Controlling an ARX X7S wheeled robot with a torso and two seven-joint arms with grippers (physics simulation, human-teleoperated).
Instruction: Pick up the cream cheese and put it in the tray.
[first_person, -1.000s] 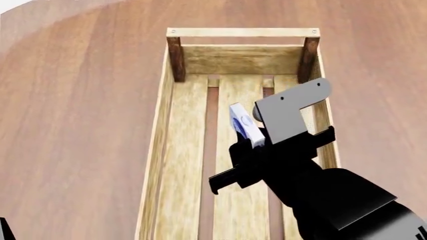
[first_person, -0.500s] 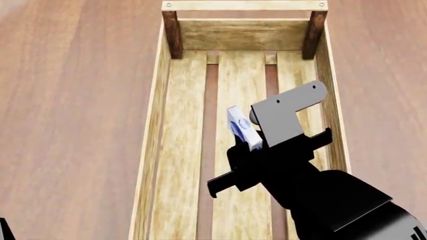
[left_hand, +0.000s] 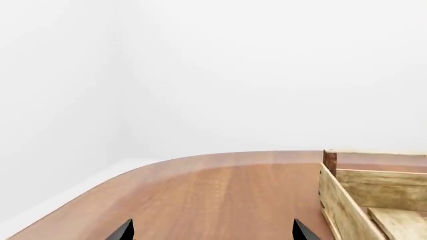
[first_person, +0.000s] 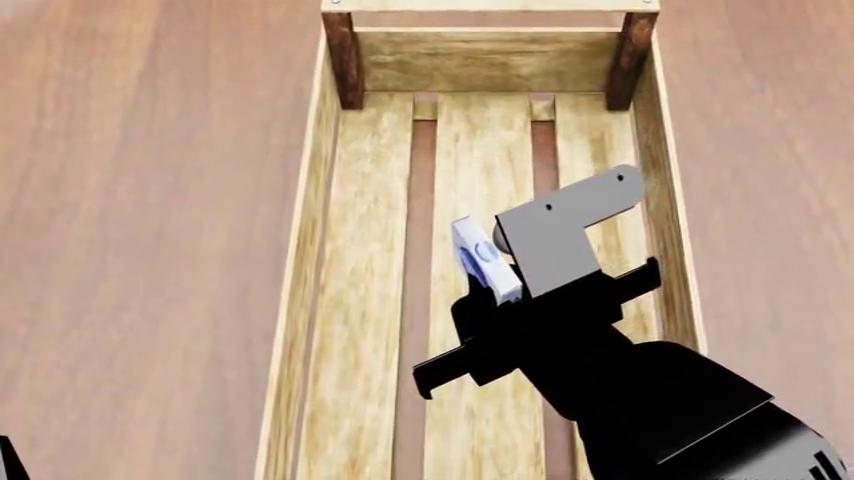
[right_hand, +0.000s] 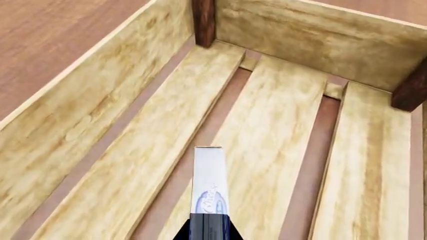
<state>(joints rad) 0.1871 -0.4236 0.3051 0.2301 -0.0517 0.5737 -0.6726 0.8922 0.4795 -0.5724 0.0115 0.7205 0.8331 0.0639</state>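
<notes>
The cream cheese (first_person: 482, 259), a small white and light blue box with a dark blue oval logo, is held on edge in my right gripper (first_person: 491, 285), which is shut on it above the inside of the tray (first_person: 310, 250). In the right wrist view the box (right_hand: 209, 187) sticks out between the black fingers, over the pale slats of the tray floor (right_hand: 160, 130). The tray's far end with dark brown corner posts shows in the head view. My left gripper (left_hand: 212, 235) is open and empty over the table, left of the tray's corner (left_hand: 347, 205).
The tray stands on a brown wooden table (first_person: 147, 200). The table's curved far edge (left_hand: 153, 165) shows in the left wrist view against a white wall. A dark corner of the left arm (first_person: 8, 462) sits at the head view's lower left.
The view has shifted so the tray's far end sits higher in the head view. My right gripper still holds the cream cheese over the tray's middle, now slightly lower in the picture.
</notes>
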